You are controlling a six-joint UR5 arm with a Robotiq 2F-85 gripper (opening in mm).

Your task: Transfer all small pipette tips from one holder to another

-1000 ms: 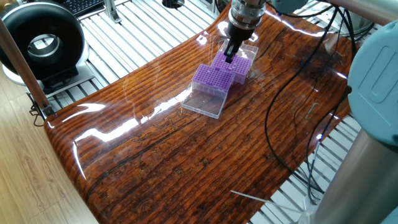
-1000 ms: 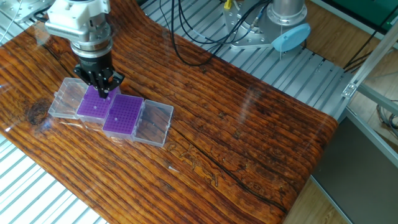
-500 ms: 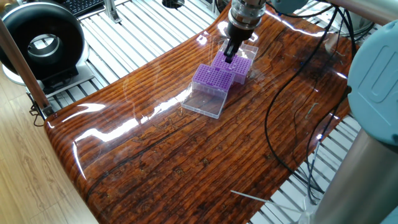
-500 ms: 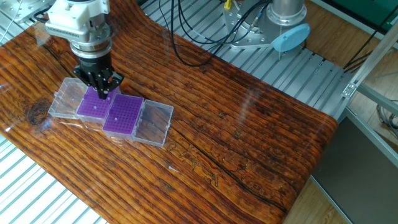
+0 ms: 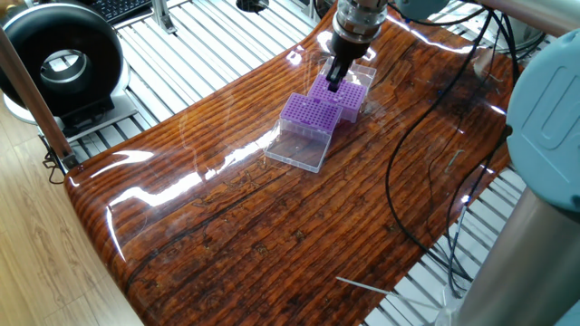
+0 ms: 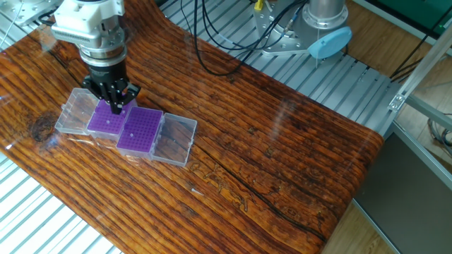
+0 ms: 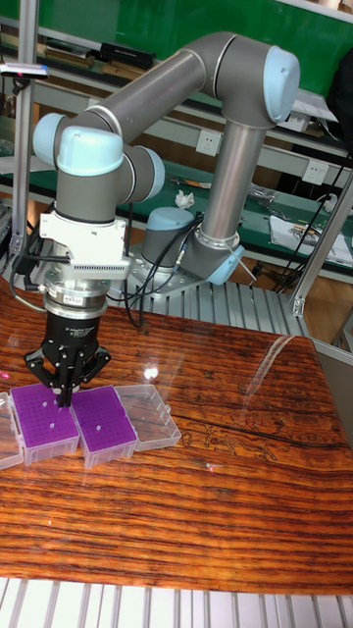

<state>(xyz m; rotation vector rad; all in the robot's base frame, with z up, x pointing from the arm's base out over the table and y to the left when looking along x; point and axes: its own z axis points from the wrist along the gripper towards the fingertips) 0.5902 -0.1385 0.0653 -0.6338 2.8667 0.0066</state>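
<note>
- Where the arm reaches down over the wooden table (image 6: 282, 141), the gripper (image 7: 65, 396) points straight down at one of two purple racks, with its fingertips at or just above the rack's grid of holes.
- Gripper state: the black fingers (image 6: 113, 92) converge to a narrow point in all three views; whether a tip is pinched between them cannot be determined (anything held there is too small to resolve).
- Rack under the gripper (image 7: 43, 422): in the tall fixed view it is the left one of the pair; its edge nearest the arm is partly covered by the fingers.
- Second rack (image 7: 104, 422): sits just beside the first, the two touching or nearly so along one side, and slightly offset from each other.
- Each rack sits in a clear plastic box with its hinged lid folded flat outward; one lid (image 6: 175, 140) lies beside the second rack, the other lid (image 6: 70, 113) beside the rack under the gripper.
- In the tall fixed view the lid of the left box is cut off by the picture's edge.
- Individual pipette tips cannot be made out in either grid at this resolution; which holes are filled cannot be told.
- Glare on the table's glossy surface masks part of the clear lid (image 5: 299, 149) in one fixed view.
</note>
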